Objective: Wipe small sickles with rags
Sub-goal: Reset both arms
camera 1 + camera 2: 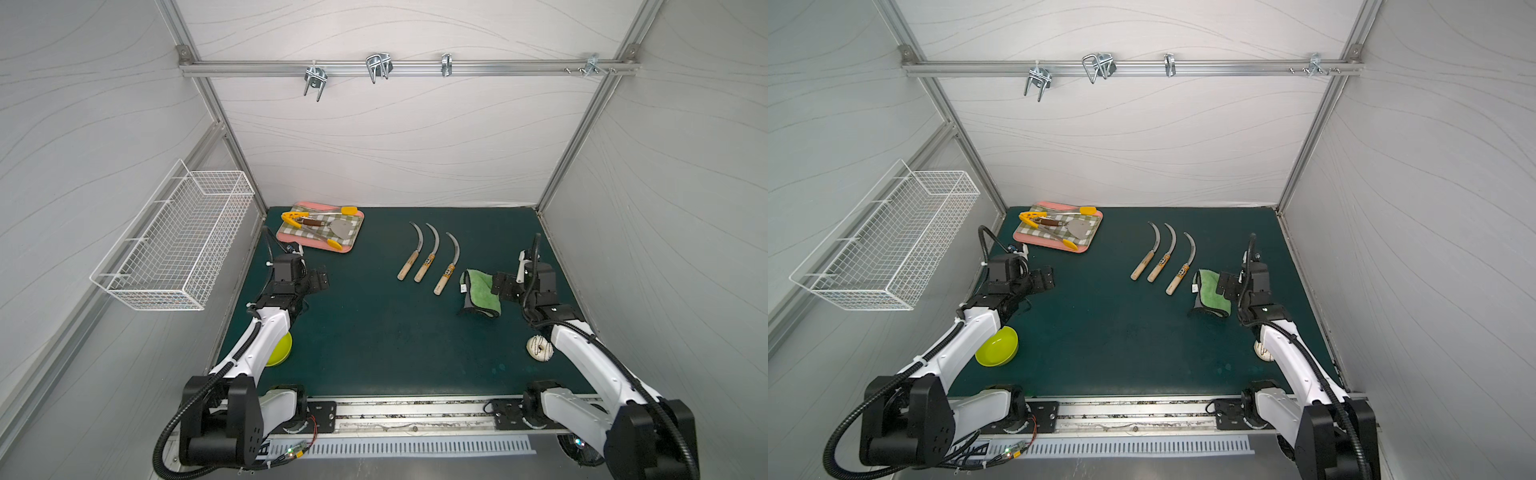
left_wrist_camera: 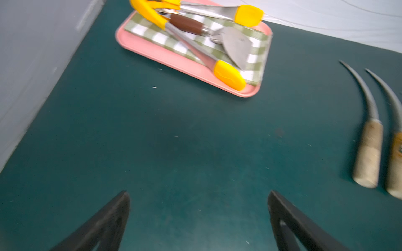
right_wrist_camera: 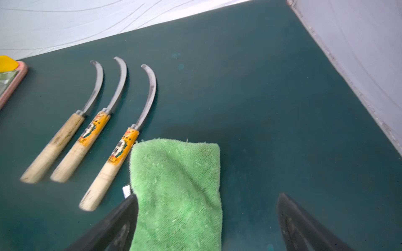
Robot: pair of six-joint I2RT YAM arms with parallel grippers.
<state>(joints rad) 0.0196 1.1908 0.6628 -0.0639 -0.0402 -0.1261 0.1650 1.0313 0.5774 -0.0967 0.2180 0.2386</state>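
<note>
**Three sickles point(image 1: 426, 266) in a row, rag point(image 1: 482, 289) between the spread jaws of the right tool point(image 1: 496, 286)**

In both top views the sickles lie side by side on the green bench point(image 1: 374, 340), blades toward the back wall and handles toward the robot. The folded rag lies just beside the handle nearest the right arm, with the right tool over its outer edge. The left tool point(image 1: 320, 279) hangs well apart from them, near the pink tray point(image 1: 316, 247).

The left wrist view shows the left tool's jaws spread wide over bare bench, holding nothing. Two sickle handles sit off to one side.

The right wrist view shows the right tool equally spread, with nothing clamped. One finger point(image 3: 121, 221) meets the rag's edge and the other stands clear. The rag nearly touches the nearest labelled handle.

The rag looks soft and limp and would likely droop once lifted, so a pinch through the whole fold seems best. The sickles appear light and stiff, with thin blades that are probably sharp and slick. The wooden handle is the safer place to take hold.
</note>
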